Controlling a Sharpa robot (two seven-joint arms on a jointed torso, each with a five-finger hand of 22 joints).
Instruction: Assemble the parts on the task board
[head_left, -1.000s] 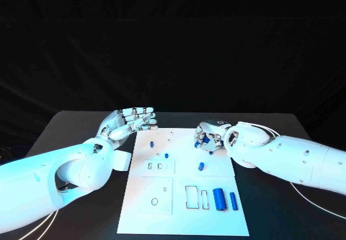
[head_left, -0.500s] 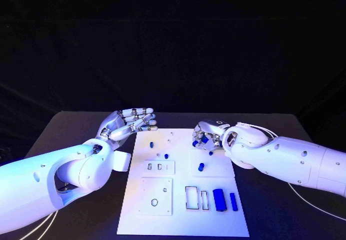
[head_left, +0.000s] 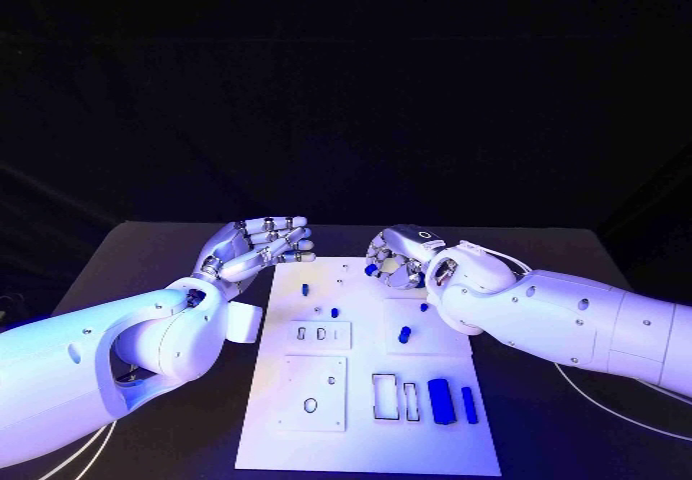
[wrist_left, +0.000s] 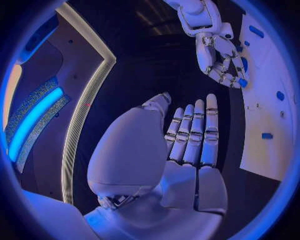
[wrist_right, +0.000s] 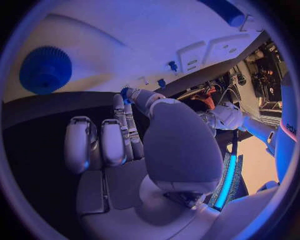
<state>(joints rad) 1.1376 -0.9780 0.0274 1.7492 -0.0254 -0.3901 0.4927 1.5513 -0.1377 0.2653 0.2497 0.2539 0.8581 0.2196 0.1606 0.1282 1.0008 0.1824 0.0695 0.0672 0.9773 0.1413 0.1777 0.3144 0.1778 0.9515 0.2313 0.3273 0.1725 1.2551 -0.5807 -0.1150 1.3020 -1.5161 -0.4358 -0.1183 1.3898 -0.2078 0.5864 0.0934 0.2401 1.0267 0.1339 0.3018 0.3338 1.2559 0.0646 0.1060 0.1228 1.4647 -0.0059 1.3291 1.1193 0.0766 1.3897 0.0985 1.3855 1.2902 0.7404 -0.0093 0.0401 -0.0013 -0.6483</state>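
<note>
The white task board (head_left: 368, 440) lies mid-table. On it are a blue peg (head_left: 306, 288), a small stud (head_left: 335, 312), an oblong piece (head_left: 405, 332) and two blue cylinders (head_left: 438, 400) at its near right. My right hand (head_left: 397, 262) hovers over the board's far edge and pinches a small blue part (wrist_right: 126, 92) at its fingertips. That part also shows in the left wrist view as a blue tip (wrist_left: 242, 82) on the right hand (wrist_left: 219, 55). A ridged blue disc (wrist_right: 45, 70) lies on the board (wrist_right: 125, 30) near that hand. My left hand (head_left: 260, 245) is open beside the board's far left corner, holding nothing.
A small white block (head_left: 242, 322) by the board's left edge is part of my left arm. Black table surface (head_left: 173, 440) surrounds the board. White cables (head_left: 635, 425) trail along the table at the right.
My right hand has drifted toward the board's far edge, turning slightly. The left hand has stayed put.
</note>
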